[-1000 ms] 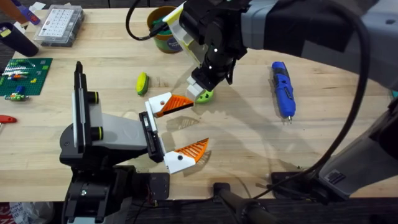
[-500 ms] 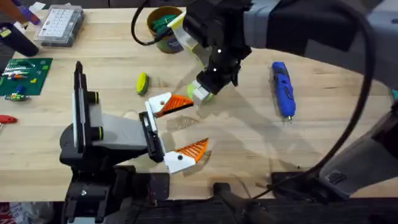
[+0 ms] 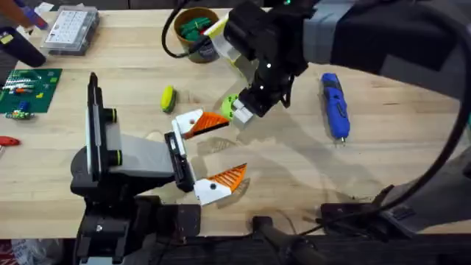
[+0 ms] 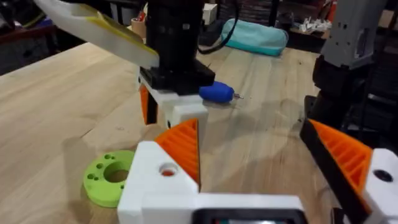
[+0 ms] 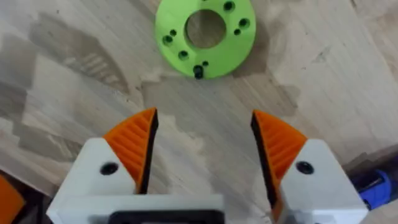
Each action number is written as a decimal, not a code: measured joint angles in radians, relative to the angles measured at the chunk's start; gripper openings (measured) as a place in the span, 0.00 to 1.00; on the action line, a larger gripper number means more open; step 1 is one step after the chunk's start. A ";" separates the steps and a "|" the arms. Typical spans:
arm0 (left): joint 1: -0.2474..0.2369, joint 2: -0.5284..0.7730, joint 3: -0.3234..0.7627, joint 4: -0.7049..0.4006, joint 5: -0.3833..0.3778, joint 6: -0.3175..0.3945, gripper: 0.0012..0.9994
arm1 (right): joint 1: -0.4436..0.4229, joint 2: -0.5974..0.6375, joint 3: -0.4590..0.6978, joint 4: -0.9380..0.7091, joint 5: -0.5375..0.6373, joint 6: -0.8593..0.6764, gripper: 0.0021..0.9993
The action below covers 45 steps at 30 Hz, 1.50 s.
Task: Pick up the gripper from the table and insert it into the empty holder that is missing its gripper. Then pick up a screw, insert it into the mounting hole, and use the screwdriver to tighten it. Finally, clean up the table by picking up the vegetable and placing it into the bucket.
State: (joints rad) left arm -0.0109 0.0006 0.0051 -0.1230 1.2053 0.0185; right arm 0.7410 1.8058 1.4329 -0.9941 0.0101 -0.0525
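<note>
The left gripper (image 3: 213, 157) is seen low over the near part of the counter (image 3: 294, 169), its two orange ribbed fingers (image 3: 208, 122) spread wide apart with nothing held between them. The right gripper (image 5: 205, 146) is positioned above the middle of the counter, just beyond the left arm's farther finger; in the right wrist view its orange fingers (image 5: 134, 143) are parted and empty, and a lime-green ring (image 5: 205, 34) with a central hole and small outer holes is recorded lying flat on the wood ahead of them. The same ring (image 4: 110, 178) is observed in the left wrist view beside the left arm's finger, with the right gripper (image 4: 171, 102) hanging just behind it. In the overhead view the ring (image 3: 230, 105) is noted at the right gripper's tip. The screwdriver (image 3: 335, 104) is found lying on the counter to the right of the right gripper, well apart from it, metal tip toward the near edge. The vegetable (image 3: 168, 98) rests on the counter left of the ring. The bucket (image 3: 193, 33) stands at the far edge, partly hidden by the right arm, with green items inside. A clear parts box (image 3: 70, 29) and a green board (image 3: 26, 90) are logged at the far left.
</note>
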 joint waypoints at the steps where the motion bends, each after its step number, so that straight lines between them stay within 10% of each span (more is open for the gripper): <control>1: 0.000 0.000 0.000 0.000 0.000 0.000 1.00 | 0.000 0.000 -0.011 0.014 0.000 0.000 0.87; 45: 0.000 0.000 0.000 0.000 0.000 0.000 1.00 | 0.000 0.000 -0.101 0.229 0.000 0.000 0.84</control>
State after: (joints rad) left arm -0.0109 0.0006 0.0051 -0.1230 1.2053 0.0185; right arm 0.7414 1.8057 1.3319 -0.7647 0.0101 -0.0525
